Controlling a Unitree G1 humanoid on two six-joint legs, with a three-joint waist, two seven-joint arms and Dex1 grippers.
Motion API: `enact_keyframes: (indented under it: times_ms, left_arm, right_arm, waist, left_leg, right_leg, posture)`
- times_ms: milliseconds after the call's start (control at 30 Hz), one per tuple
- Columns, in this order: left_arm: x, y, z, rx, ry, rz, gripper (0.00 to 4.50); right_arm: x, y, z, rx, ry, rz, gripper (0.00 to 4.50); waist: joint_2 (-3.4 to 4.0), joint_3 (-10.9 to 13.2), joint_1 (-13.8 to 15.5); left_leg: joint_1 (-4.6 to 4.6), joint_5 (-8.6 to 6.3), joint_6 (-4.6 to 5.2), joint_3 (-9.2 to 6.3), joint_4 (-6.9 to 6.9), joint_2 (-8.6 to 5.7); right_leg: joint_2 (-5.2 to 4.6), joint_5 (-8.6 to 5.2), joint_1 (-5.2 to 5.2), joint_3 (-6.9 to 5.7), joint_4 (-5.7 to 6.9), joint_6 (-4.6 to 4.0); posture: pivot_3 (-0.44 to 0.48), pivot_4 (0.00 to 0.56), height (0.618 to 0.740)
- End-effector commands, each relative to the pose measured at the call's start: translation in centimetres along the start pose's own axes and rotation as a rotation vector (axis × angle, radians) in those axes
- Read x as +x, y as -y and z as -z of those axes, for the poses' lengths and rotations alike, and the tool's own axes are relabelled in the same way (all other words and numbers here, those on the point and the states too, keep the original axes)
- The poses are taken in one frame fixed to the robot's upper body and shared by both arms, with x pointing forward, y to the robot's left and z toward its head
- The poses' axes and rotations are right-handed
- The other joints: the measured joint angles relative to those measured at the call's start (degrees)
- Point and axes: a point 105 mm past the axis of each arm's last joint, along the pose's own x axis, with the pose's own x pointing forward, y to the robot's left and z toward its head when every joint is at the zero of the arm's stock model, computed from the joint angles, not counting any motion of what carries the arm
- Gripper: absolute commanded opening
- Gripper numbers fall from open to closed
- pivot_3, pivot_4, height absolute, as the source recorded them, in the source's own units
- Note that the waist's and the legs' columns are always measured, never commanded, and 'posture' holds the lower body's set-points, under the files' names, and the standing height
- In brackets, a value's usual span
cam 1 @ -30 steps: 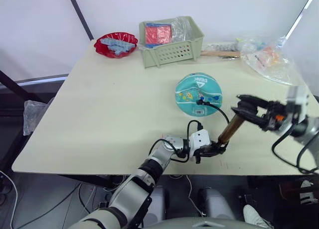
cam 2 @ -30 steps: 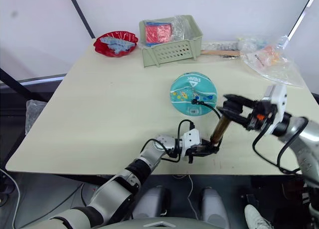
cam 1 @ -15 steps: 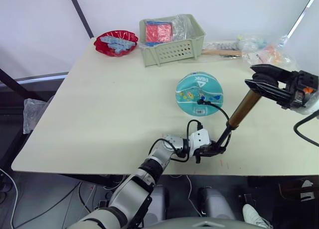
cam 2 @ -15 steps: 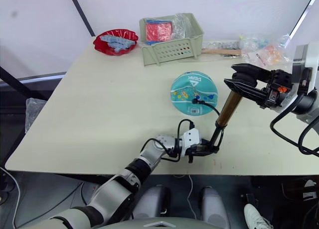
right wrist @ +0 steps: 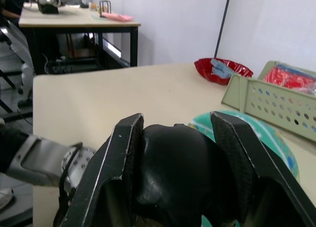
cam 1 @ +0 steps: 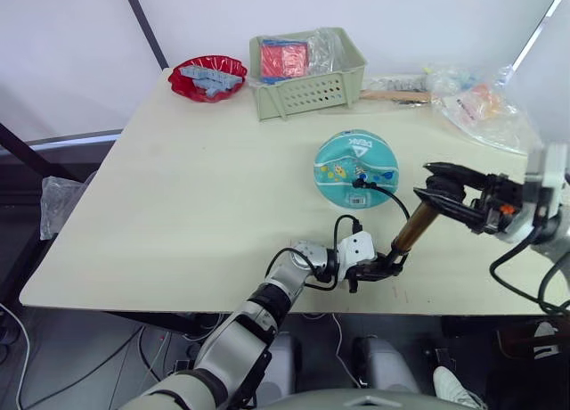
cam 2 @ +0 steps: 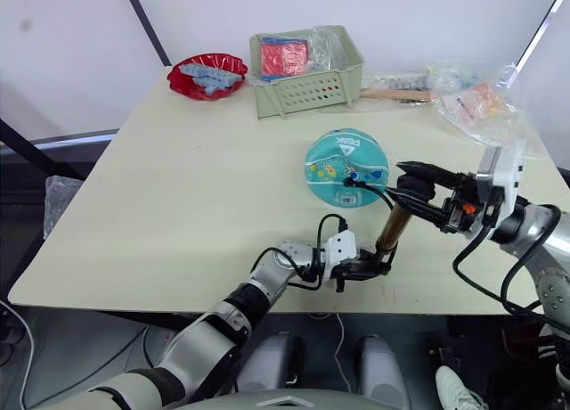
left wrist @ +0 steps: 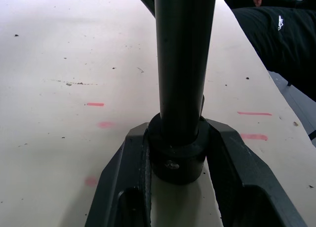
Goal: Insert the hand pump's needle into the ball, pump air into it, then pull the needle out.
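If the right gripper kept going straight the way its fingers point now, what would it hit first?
Probably the teal-turquoise ball: the right gripper, shut on the black handle of the gold-bronze hand pump, points towards it. Depth is unclear, so it might pass just above.

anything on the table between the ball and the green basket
No. In the left eye view the stretch of table between the ball and the green basket is bare tabletop.

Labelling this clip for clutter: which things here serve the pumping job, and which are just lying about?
In use: hand pump, held by left gripper and right gripper; its hose; ball.

Lying about: red bowl, green basket, plastic bags.
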Motion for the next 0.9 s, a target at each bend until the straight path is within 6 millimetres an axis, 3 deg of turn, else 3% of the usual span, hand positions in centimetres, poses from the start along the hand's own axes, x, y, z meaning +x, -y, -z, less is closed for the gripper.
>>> enact_keyframes:
  times_ms: [33,200,400,533,900]
  left_arm:
    - [0.0,1.0,1.8,-0.044,-0.064,0.029,1.08]
    - [0.0,1.2,1.7,-0.037,-0.056,0.033,1.08]
    - [0.1,1.3,1.7,-0.035,-0.06,0.039,1.08]
    - [0.4,1.4,1.6,-0.036,-0.063,0.042,1.08]
    - [0.6,1.8,1.6,-0.025,-0.069,0.07,1.08]
  right_arm:
    - [-0.5,-0.4,3.3,0.018,-0.091,0.013,1.66]
    - [-0.8,-2.0,6.8,0.04,-0.133,0.01,1.66]
    - [-0.6,-2.6,7.5,0.044,-0.126,0.018,1.66]
    - [-0.8,-1.6,5.4,0.024,-0.075,0.03,1.66]
    - [-1.8,1.0,-3.3,-0.074,0.034,0.036,1.66]
  waist:
    - [0.0,0.0,0.0]
    - [-0.16,-0.13,-0.01]
    - [-0.17,-0.16,0.01]
    - [-0.17,-0.16,0.08]
    - [0.05,0.01,0.21]
  left_leg:
    - [0.01,0.0,0.0,0.0,0.0,0.0]
    - [0.06,0.0,0.0,0.0,0.0,0.0]
    - [0.11,0.0,0.0,-0.03,-0.02,0.0]
    - [0.1,0.0,0.0,-0.05,-0.02,0.0]
    - [-0.05,0.0,0.0,-0.07,0.0,-0.03]
  right_leg:
    - [0.0,0.0,0.0,0.0,0.0,0.0]
    - [0.01,-0.02,0.07,-0.04,0.0,-0.02]
    - [0.02,-0.04,0.1,-0.05,0.0,-0.05]
    - [0.01,-0.04,0.1,-0.05,0.0,-0.05]
    - [-0.04,-0.04,0.01,-0.05,-0.03,-0.05]
  posture:
    - [0.0,0.15,0.74]
    - [0.0,0.15,0.74]
    - [0.0,0.15,0.74]
    - [0.0,0.15,0.74]
    - [0.0,0.15,0.74]
